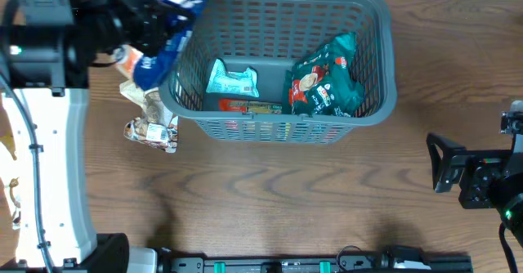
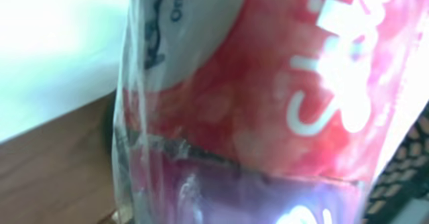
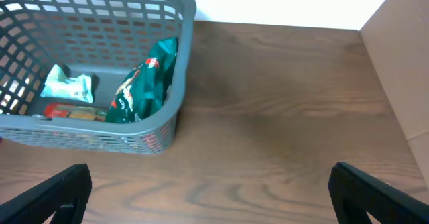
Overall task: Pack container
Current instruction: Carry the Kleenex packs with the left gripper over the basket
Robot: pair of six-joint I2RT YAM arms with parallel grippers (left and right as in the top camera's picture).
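Left end effector (image 1: pixel 163 15) grasping a snack packet (image 2: pixel 268 103): likely light, soft and slippery, best pinched at its seam. Right end effector (image 3: pixel 211 197) released; container (image 1: pixel 278 130) looks stiff.

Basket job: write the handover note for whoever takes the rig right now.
Grippers: left gripper shut on a red-and-white packet, held at the far-left corner of the basket, not yet released. The right gripper is open and empty, to the right of the basket.
Done: green bag, teal packet and red bar packet lie in the basket.
Left: drop the held packet in, then pack the loose packets by the basket's left side.
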